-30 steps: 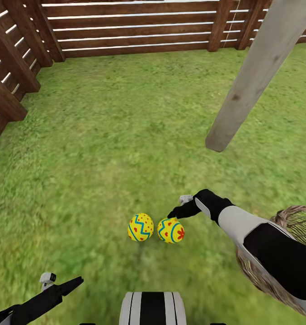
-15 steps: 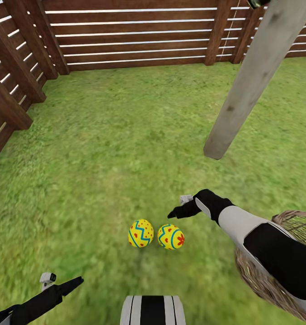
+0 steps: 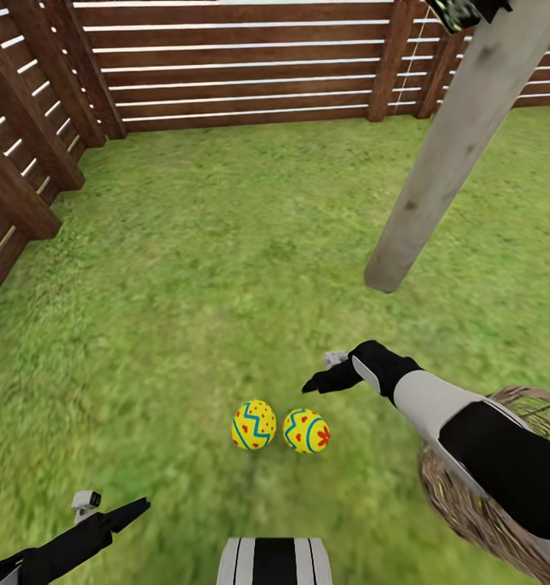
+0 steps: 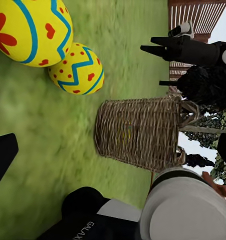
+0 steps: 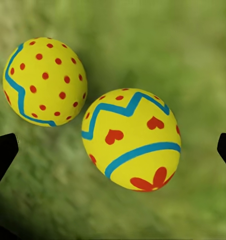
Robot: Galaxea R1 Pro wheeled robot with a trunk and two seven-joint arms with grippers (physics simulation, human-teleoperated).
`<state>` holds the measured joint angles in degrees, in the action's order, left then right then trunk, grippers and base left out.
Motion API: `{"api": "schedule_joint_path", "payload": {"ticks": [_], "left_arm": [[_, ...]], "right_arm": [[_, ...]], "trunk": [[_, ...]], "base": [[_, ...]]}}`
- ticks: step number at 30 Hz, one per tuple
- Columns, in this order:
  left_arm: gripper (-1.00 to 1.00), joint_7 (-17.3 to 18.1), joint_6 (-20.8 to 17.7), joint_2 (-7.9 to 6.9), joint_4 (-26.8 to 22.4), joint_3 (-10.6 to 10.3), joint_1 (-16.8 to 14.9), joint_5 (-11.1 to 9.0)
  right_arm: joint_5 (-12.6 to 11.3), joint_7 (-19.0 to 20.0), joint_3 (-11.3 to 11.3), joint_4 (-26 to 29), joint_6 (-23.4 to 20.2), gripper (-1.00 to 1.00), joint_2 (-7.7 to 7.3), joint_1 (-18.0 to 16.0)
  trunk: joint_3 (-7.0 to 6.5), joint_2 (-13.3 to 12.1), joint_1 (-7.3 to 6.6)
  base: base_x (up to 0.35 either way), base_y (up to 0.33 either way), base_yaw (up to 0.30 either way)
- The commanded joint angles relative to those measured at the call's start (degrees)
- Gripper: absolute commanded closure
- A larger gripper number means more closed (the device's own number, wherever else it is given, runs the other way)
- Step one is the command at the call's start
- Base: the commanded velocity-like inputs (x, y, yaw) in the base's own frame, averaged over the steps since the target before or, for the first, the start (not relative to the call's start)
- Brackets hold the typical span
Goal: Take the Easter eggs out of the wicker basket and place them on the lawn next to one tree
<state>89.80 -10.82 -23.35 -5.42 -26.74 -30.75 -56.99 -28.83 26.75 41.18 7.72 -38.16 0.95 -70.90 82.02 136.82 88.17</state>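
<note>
Rising clear, the right gripper (image 3: 323, 378) hangs spread above two Easter eggs (image 3: 253, 424) lying just beneath it on the lawn (image 3: 185, 268). Next, I'd reach back to the wicker basket (image 3: 469, 496) behind its wrist for the third, gently.

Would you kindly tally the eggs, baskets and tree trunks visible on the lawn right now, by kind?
Easter eggs: 2, one egg touching or nearly touching the other egg
Wicker basket: 1
Tree trunk: 1
Total: 4
</note>
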Motion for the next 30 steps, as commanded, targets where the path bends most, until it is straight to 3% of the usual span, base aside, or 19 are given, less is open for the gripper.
{"api": "schedule_joint_path", "payload": {"ticks": [1, 9, 19, 22, 25, 27, 28, 30], "left_arm": [[-1.00, 0.20, -0.61, -0.03, -0.03, -0.51, -0.02, -0.40], [-1.00, 0.20, -0.61, -0.03, -0.03, -0.51, -0.02, -0.40], [-1.00, 0.20, -0.61, 0.08, -0.03, -0.51, -0.02, -0.44], [-1.00, 0.20, -0.61, 0.11, -0.03, -0.51, -0.02, -0.47], [-1.00, 0.20, -0.61, 0.12, -0.03, -0.51, -0.02, -0.48], [-1.00, 0.20, -0.61, 0.14, -0.03, -0.51, -0.02, -0.49], [-1.00, 0.20, -0.61, 0.14, -0.03, -0.51, -0.02, -0.49], [-1.00, 0.20, -0.61, 0.14, -0.03, -0.51, -0.02, -0.49]], "right_arm": [[-0.27, 0.22, 0.34, 0.01, -0.16, -1.00, -0.04, -0.04], [-0.40, 1.86, -0.01, 0.62, -0.72, -1.00, -0.40, -0.03], [0.33, 11.65, -0.10, 0.92, -3.79, -1.00, -1.16, -0.06], [0.40, 15.24, -0.03, 2.16, -6.02, -1.00, -2.65, -0.05], [0.43, 17.84, 0.10, 5.46, -7.97, -1.00, -5.42, -0.06], [0.38, 18.76, 0.27, 9.48, -10.61, -1.00, -8.27, -0.07], [0.36, 18.88, 0.30, 10.65, -11.44, -1.00, -9.02, -0.06], [0.28, 19.22, 0.35, 15.66, -15.06, -1.00, -12.32, -0.08]], "trunk": [[-0.15, -0.40, -0.23], [-1.59, -3.61, -1.99], [-3.38, -7.62, -4.19], [-3.92, -8.82, -4.85], [-4.46, -10.03, -5.50], [-4.82, -10.83, -5.94], [-5.00, -11.23, -6.16], [-5.36, -12.03, -6.60]], "base": [[0.000, 0.000, 0.000], [0.000, 0.000, 0.000], [0.000, 0.000, 0.000], [0.000, 0.000, 0.000], [0.000, 0.000, 0.000], [0.000, 0.000, 0.000], [0.000, 0.000, 0.000], [0.000, 0.000, 0.000]]}}
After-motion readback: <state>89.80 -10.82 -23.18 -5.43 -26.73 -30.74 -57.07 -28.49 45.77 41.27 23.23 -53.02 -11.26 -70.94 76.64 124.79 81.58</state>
